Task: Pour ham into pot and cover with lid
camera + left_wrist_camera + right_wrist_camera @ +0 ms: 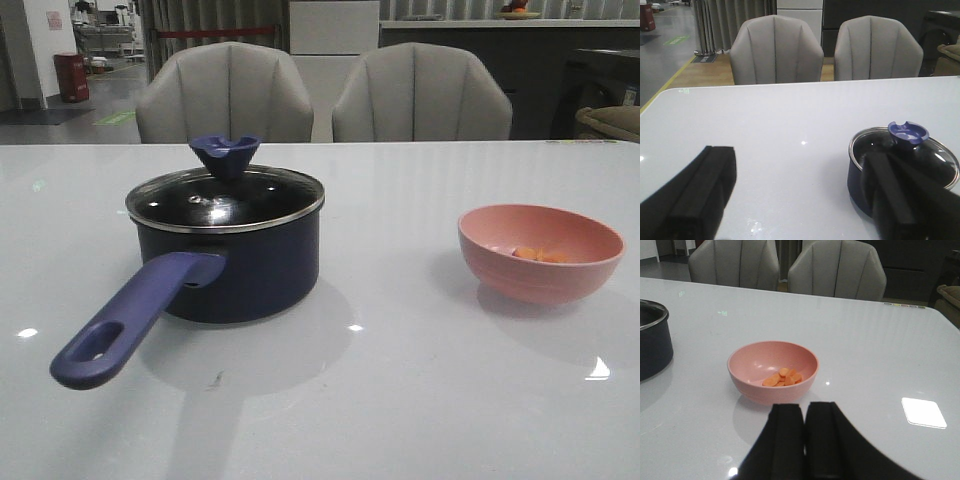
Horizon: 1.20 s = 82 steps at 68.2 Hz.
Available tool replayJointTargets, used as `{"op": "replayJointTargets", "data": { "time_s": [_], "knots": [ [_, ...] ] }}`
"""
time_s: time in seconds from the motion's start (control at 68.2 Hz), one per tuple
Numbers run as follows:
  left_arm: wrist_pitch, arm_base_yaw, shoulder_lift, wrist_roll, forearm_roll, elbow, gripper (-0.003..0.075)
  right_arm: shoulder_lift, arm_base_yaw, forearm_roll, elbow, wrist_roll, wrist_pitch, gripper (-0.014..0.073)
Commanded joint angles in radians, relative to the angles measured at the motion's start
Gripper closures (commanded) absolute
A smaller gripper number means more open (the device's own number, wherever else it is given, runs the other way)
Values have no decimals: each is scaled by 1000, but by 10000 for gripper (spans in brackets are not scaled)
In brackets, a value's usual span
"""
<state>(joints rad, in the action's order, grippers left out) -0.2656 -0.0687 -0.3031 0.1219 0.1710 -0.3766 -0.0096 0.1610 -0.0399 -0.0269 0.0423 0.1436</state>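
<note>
The pot sits on the left half of the white worktop, its long handle angling toward the near left edge. The lid is on the pot, steel rim seated all round, knob standing up on top. Over on the right, well apart from the pot, there's the pink bowl, and the ham lies in a small heap at its bottom.

Left pincer: spread wide, one finger far out to the side, the other in front of the pot, gripping nothing. Right pincer: fingers pressed nearly together, only a thin slit between them, holding nothing, hovering well short of the bowl's near rim. Two grey chairs stand behind the worktop.
</note>
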Motion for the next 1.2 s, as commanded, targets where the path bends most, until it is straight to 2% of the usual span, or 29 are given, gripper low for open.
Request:
{"op": "replayJointTargets", "data": {
  "time_s": [0.0,0.147,0.381,0.704,0.982,1.187],
  "knots": [
    [74,5,-18,-1,57,-46,137,-20,-3,-11,5,-6,-73,445],
    [-47,5,-100,-1,69,-130,133,-20,-3,-11,5,-6,-73,445],
    [-252,5,-362,-1,69,-327,133,-20,-3,-11,5,-6,-73,445],
    [-387,-6,-750,-1,69,-620,99,-20,-3,-11,5,-6,-73,445],
    [-484,-183,-1047,-27,60,-888,99,-20,-3,-11,5,-6,-73,445],
    [-555,-344,-1255,-252,-187,-1082,99,-20,-3,-11,5,-6,-73,445]
  ]
}}
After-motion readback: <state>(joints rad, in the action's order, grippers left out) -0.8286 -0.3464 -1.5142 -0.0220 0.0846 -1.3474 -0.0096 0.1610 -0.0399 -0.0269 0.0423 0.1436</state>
